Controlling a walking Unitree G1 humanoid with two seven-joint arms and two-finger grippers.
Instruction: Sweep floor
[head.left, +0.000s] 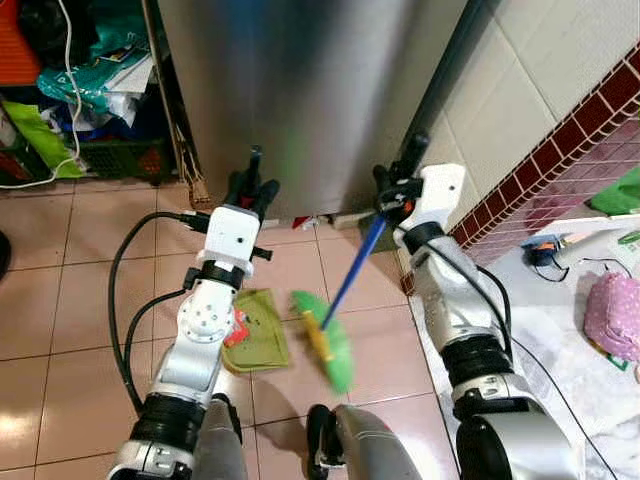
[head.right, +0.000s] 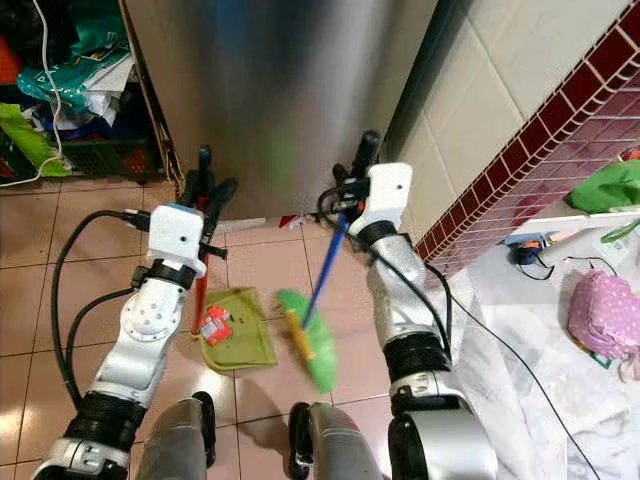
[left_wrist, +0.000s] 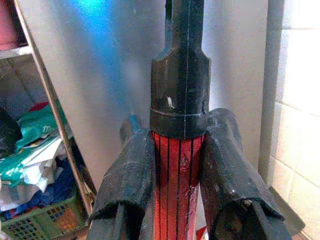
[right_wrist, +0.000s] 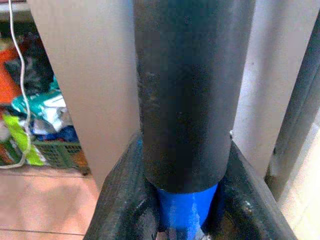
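Left of the steel fridge (head.left: 300, 90), shelves hold bags and a green basket (head.left: 115, 158). Before the fridge, the left gripper (left_wrist: 175, 170) clamps the red dustpan handle (left_wrist: 176, 185); the green dustpan (head.right: 238, 330) lies on the tiled floor (head.left: 60, 300) holding a red scrap (head.right: 213, 325). Beside it, the right gripper (right_wrist: 182, 200) grips the blue broom handle (head.left: 352, 270), its green brush (head.left: 328, 340) blurred. Right of the fridge runs a maroon-tiled wall (head.left: 560, 150).
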